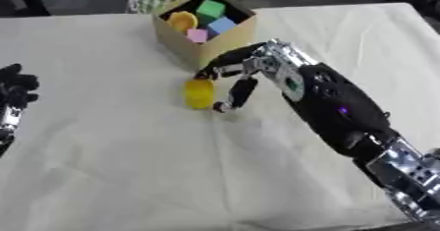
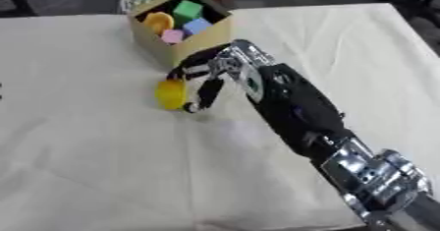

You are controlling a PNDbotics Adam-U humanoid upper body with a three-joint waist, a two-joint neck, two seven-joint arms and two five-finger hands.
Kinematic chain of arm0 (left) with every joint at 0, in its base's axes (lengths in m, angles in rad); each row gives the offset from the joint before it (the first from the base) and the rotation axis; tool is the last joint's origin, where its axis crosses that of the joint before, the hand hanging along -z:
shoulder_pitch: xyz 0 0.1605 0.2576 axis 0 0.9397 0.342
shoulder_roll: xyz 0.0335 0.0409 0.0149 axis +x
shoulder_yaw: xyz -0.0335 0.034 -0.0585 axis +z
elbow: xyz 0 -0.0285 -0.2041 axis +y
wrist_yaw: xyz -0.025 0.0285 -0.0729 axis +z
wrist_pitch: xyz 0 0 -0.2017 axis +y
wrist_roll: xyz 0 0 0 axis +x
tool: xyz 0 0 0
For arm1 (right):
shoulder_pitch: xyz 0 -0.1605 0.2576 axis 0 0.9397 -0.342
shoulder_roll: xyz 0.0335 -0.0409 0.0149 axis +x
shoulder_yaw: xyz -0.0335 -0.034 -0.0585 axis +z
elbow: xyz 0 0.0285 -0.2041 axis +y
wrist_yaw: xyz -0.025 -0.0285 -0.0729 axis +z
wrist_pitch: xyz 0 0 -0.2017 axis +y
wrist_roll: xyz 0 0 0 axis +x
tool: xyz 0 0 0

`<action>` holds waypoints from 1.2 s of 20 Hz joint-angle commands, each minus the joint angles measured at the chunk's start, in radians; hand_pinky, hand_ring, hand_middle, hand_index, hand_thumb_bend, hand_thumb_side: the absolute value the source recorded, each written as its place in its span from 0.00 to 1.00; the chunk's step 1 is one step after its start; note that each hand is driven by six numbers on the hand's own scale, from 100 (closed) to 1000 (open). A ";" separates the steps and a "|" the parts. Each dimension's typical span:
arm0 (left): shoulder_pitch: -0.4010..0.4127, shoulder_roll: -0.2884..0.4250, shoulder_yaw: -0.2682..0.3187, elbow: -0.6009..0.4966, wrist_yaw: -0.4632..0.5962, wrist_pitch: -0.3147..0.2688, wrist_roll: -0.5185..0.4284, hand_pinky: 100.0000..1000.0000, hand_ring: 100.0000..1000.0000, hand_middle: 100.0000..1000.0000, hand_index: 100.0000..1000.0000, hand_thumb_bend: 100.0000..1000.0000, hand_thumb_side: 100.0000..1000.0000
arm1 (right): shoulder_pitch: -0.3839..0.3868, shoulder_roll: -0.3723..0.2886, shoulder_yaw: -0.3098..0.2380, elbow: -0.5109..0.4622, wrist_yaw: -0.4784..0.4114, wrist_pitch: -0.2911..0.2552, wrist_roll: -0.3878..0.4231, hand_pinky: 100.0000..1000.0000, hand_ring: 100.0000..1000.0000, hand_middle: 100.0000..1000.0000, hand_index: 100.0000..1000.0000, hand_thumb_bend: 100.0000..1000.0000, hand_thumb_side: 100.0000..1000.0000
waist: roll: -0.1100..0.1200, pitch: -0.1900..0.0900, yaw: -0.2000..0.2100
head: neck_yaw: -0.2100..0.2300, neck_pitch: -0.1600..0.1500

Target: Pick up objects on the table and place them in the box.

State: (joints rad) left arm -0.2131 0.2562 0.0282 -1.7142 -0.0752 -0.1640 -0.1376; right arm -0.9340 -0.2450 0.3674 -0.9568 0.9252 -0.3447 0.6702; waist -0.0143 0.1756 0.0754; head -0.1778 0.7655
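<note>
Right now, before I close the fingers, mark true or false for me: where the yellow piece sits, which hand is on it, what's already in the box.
1. The yellow piece lies on the table, outside the box. True.
2. The left hand is reaching for it. False: the right hand is beside it; the left sits at the left edge.
3. The box is empty. False: green, blue, pink and yellow pieces lie inside.
4. The right hand's fingers point down beside the piece. True.
</note>
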 commanded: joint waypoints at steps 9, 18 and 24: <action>-0.014 0.017 0.003 -0.011 0.004 -0.001 -0.003 0.76 0.77 0.69 0.89 0.14 0.64 | -0.021 -0.003 -0.040 -0.007 0.067 0.038 -0.448 0.54 0.48 0.24 0.44 0.01 0.00 | 0.017 -0.027 -0.002 | 0.000 0.005; -0.014 0.017 0.003 -0.010 0.004 -0.001 -0.002 0.76 0.77 0.69 0.89 0.14 0.64 | -0.041 -0.029 -0.036 -0.064 -0.094 0.110 -0.595 0.46 0.41 0.15 0.35 0.00 0.00 | 0.016 -0.028 -0.001 | 0.002 0.005; -0.013 0.017 0.004 -0.012 0.005 -0.001 -0.002 0.76 0.77 0.69 0.89 0.14 0.64 | -0.073 -0.039 -0.062 -0.085 -0.148 0.161 -0.589 0.45 0.40 0.15 0.35 0.00 0.00 | 0.017 -0.031 0.003 | 0.003 0.005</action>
State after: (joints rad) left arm -0.2134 0.2560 0.0282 -1.7140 -0.0712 -0.1641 -0.1379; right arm -0.9799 -0.2602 0.3219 -1.0179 0.7926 -0.1967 0.0830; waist -0.0143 0.1756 0.0766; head -0.1771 0.7655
